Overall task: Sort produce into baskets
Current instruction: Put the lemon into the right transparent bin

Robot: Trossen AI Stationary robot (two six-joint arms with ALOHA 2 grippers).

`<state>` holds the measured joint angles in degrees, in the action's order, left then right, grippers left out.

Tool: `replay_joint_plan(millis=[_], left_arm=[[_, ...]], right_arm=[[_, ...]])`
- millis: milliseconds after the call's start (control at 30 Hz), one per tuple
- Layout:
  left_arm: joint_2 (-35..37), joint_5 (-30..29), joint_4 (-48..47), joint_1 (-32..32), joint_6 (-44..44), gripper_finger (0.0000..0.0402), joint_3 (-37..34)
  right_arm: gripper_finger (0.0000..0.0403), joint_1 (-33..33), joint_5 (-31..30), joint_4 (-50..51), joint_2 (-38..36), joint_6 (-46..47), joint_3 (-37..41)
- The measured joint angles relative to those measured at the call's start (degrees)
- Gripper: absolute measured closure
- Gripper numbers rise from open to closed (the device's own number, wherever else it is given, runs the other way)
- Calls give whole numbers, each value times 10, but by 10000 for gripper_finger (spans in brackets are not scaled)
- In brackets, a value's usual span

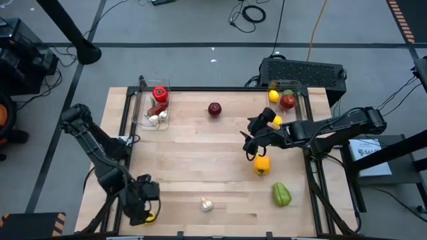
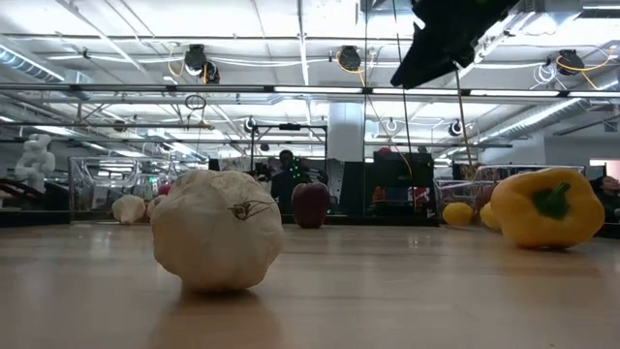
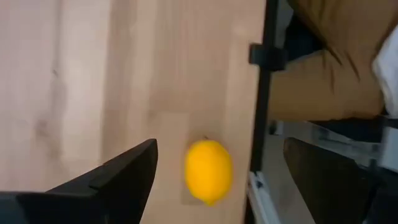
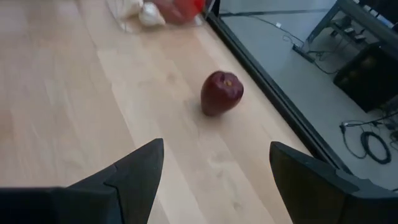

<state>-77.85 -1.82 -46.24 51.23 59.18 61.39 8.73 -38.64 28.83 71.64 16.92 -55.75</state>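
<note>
High view: wooden table (image 1: 200, 173) with two clear baskets at its far edge. Taking the dark red apple (image 1: 214, 109) as landmark, the left basket (image 1: 142, 113) lies to its left and holds a red pepper (image 1: 159, 94), a red chili and white garlic; the right basket (image 1: 298, 93) lies to its right and holds a lemon (image 1: 273, 96), a red apple (image 1: 287, 101) and a small green piece. A second lemon (image 1: 276, 121) sits inside the right basket, right of the landmark apple. Nearer the front edge than the landmark apple lie a yellow pepper (image 1: 262, 164), a green pepper (image 1: 281, 195) and a loose garlic bulb (image 1: 207, 205). The right gripper (image 1: 252, 141) hovers between the landmark apple and the yellow pepper, fingers parted and empty (its wrist view looks straight at the landmark apple, well ahead of the fingertips). The left gripper (image 1: 143, 215) is at the front left corner, well apart from the landmark apple, fingers spread wide with nothing clamped; a third lemon (image 3: 208, 171) rests on the wood between its fingers near the table's edge rail. Low view: the garlic bulb fills the foreground, with the landmark apple far behind it.
</note>
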Motion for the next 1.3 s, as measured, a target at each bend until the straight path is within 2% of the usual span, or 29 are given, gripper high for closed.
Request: replay_joint_plan(millis=[133, 400, 500, 667, 967, 1167, 1300], left_arm=[[-22, -26, 3, 39, 41, 50, 0], [-108, -28, 83, 78, 87, 45, 0], [-135, -27, 86, 87, 122, 44, 0], [-176, 7, 70, 105, 140, 44, 0], [-199, 16, 11, 111, 141, 44, 0], [-199, 103, 4, 111, 174, 44, 5], [-199, 113, -10, 111, 196, 44, 27]], right_arm=[[120, -1, -2, -18, 16, -33, 0], [120, -13, -3, -52, 45, -76, 0], [120, -20, -2, -51, 52, -80, 0], [120, -24, -1, -51, 54, -82, 0], [120, -24, 0, -51, 54, -87, 0], [120, -24, 0, -51, 54, -87, 0], [120, -24, 0, -51, 54, -87, 0]])
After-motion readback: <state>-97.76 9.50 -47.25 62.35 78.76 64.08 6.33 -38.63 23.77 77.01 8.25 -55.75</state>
